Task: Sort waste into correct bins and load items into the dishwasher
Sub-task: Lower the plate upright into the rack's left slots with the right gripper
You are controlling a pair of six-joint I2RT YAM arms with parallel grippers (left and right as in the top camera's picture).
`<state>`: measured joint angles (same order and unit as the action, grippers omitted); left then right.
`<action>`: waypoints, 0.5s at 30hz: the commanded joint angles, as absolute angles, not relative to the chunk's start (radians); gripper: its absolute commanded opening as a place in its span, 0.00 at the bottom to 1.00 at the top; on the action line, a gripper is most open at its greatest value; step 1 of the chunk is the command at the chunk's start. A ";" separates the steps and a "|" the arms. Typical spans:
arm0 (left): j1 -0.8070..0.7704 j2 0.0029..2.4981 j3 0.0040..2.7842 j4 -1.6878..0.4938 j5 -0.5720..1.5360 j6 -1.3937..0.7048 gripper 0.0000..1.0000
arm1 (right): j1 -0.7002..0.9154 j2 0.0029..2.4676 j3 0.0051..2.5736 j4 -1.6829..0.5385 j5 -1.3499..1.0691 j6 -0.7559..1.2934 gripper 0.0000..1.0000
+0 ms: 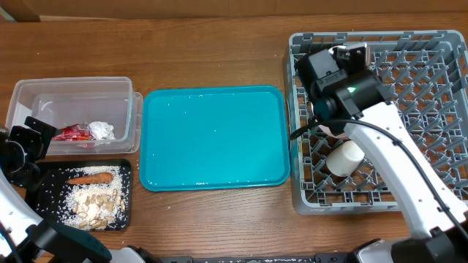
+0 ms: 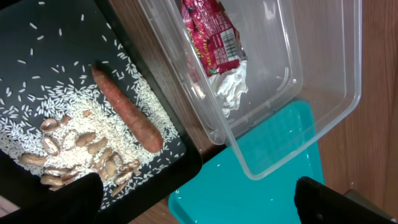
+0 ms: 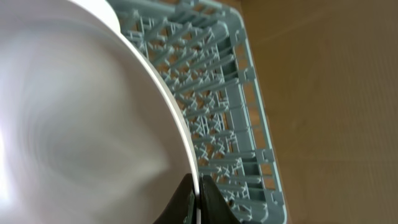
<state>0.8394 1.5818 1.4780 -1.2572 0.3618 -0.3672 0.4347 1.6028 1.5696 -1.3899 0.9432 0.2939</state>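
Observation:
My right gripper point(image 3: 198, 193) is shut on the rim of a white plate point(image 3: 81, 124), held on edge over the grey dish rack point(image 3: 224, 106). In the overhead view the right arm point(image 1: 344, 88) covers the rack's left part point(image 1: 439, 44) and hides the plate. A white cup point(image 1: 344, 157) lies in the rack. My left gripper point(image 2: 199, 202) is open and empty, above where the black tray point(image 2: 186, 162) and the clear bin point(image 2: 298, 68) meet. The bin holds a red wrapper point(image 2: 211, 31) and crumpled foil point(image 2: 231, 90).
The black tray point(image 1: 44, 179) holds a carrot point(image 1: 93, 177), peanuts point(image 1: 91, 204) and scattered rice. The teal tray point(image 1: 212, 139) lies in the middle of the wooden table with a few rice grains on it. The clear bin point(image 1: 73, 88) stands at the far left.

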 commanded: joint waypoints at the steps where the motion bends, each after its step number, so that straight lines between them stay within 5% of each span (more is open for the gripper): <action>1: 0.834 1.566 1.495 -1.256 0.355 -0.374 1.00 | 0.439 1.629 1.549 -1.393 0.960 0.342 0.04; 15: 0.835 1.566 1.495 -1.256 0.355 -0.374 1.00 | 0.502 1.642 1.544 -1.398 0.843 0.372 0.04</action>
<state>0.8394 1.5818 1.4780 -1.2572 0.3618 -0.3676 0.4763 1.6470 1.5471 -1.3998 0.8570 0.3515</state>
